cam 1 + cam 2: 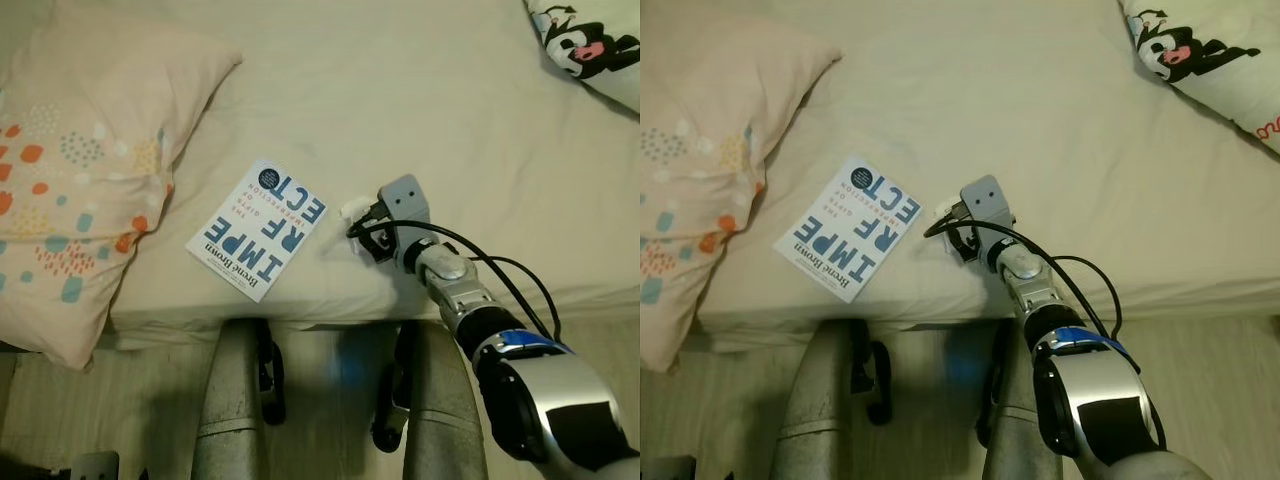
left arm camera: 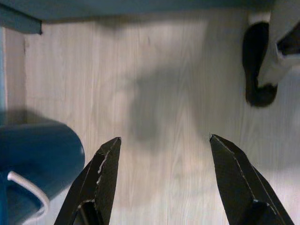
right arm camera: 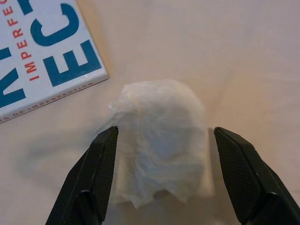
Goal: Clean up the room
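Your right gripper [image 3: 161, 140] is spread wide, black fingers [image 3: 101, 161] flanking the crumpled white tissue [image 3: 159, 140], one touching its edge. The tissue lies on the cream bedsheet [image 1: 430, 100] just beside the white paperback book [image 1: 258, 228], whose blue cover letters read "IMPERFECT", author "Brené Brown". A peach patterned pillow [image 1: 80, 170] lies to the left. Your left gripper [image 2: 164, 154] hangs open over pale wood flooring [image 2: 164, 70].
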